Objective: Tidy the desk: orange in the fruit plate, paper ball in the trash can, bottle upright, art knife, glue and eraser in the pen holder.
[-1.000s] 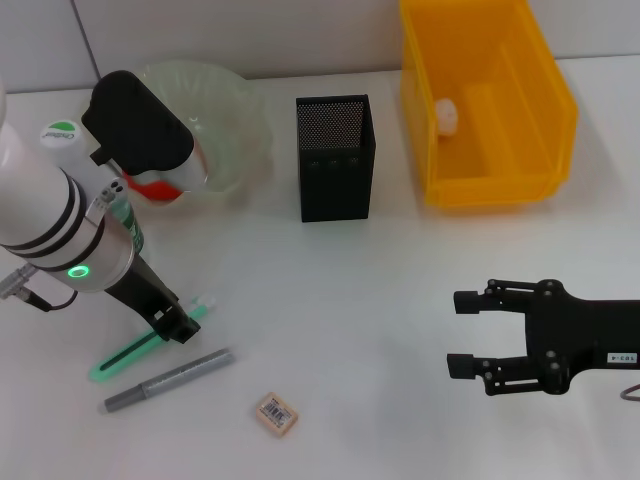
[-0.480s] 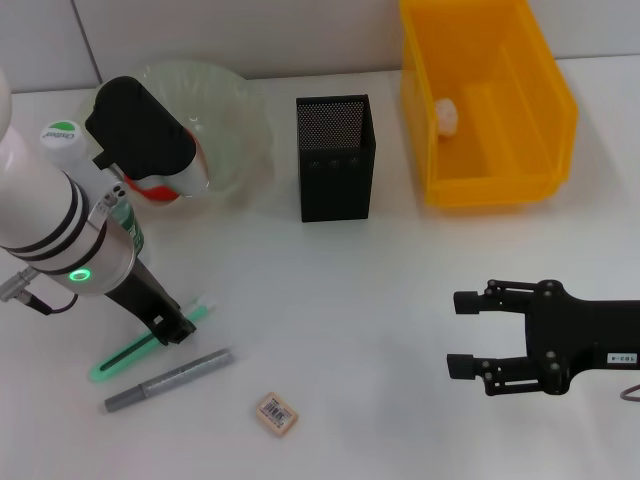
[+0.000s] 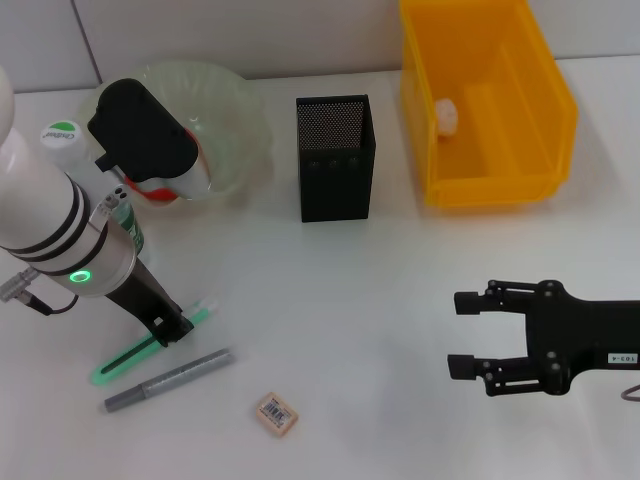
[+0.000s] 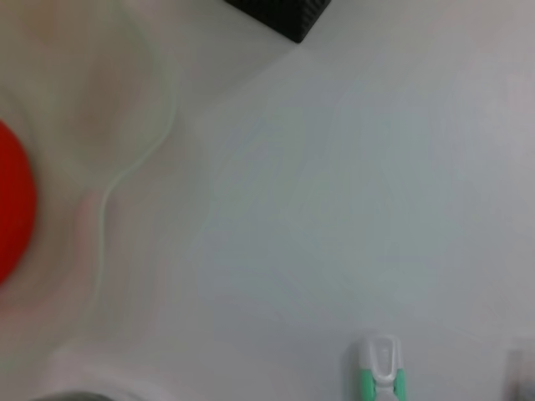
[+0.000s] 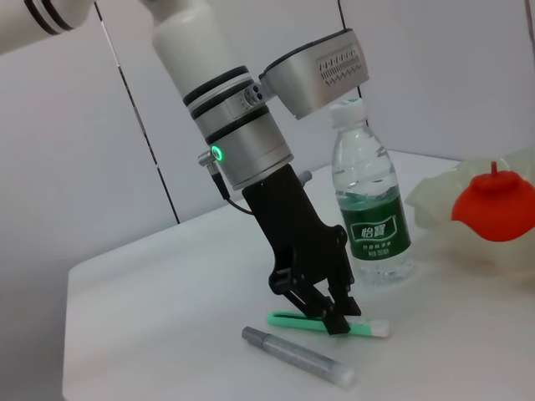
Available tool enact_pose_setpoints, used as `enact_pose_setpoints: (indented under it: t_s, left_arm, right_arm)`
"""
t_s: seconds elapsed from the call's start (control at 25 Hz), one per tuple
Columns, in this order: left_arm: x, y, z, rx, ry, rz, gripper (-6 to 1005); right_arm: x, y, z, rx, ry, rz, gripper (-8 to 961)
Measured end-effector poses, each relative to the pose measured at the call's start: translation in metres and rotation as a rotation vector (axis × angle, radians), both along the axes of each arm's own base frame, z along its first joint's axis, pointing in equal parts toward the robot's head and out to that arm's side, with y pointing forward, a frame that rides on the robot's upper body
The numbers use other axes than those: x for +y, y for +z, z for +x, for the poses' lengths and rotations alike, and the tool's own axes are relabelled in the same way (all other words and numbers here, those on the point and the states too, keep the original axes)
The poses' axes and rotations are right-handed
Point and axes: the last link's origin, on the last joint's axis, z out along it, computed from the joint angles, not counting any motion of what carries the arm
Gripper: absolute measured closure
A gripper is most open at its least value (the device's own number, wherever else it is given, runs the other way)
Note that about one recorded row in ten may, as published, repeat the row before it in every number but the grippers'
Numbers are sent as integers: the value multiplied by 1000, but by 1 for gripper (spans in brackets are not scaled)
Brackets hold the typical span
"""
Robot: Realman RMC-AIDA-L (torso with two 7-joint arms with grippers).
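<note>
At the near left of the white table (image 3: 380,300), the left gripper (image 5: 328,311) points down with its black fingers nearly together, tips at the tabletop right over a green art knife (image 3: 150,342) that lies flat; whether they actually clamp it cannot be told. Just nearer lies a grey glue pen (image 3: 168,380), and nearer and to the right of it the tan eraser (image 3: 277,414) sits alone, barcode label up. Behind the left arm the bottle (image 5: 371,200) stands upright, just left of the fruit plate (image 3: 240,125), which holds the orange (image 5: 498,206). Right of the plate stands the black mesh pen holder (image 3: 336,158), and farther right the yellow trash can (image 3: 487,100) has the paper ball (image 3: 446,113) inside. Over the near right of the table the right gripper (image 3: 466,333) hangs with its fingers spread wide, holding nothing.
</note>
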Motion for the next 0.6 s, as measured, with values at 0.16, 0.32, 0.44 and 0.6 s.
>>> enact_pose_setpoints:
  t_s: [0.16, 0.32, 0.44, 0.6]
  left_arm:
    - [0, 1, 2, -9, 3, 3, 812]
    - [2, 4, 5, -28, 5, 16, 811]
    - [3, 6, 8, -44, 8, 21, 810]
    - [0, 8, 18, -94, -3, 8, 809]
  right_arm:
    - [0, 1, 0, 1, -6, 0, 151]
    - [0, 1, -1, 4, -5, -3, 151]
    - [0, 2, -1, 4, -5, -2, 151]
    - [-1, 2, 0, 6, -7, -1, 151]
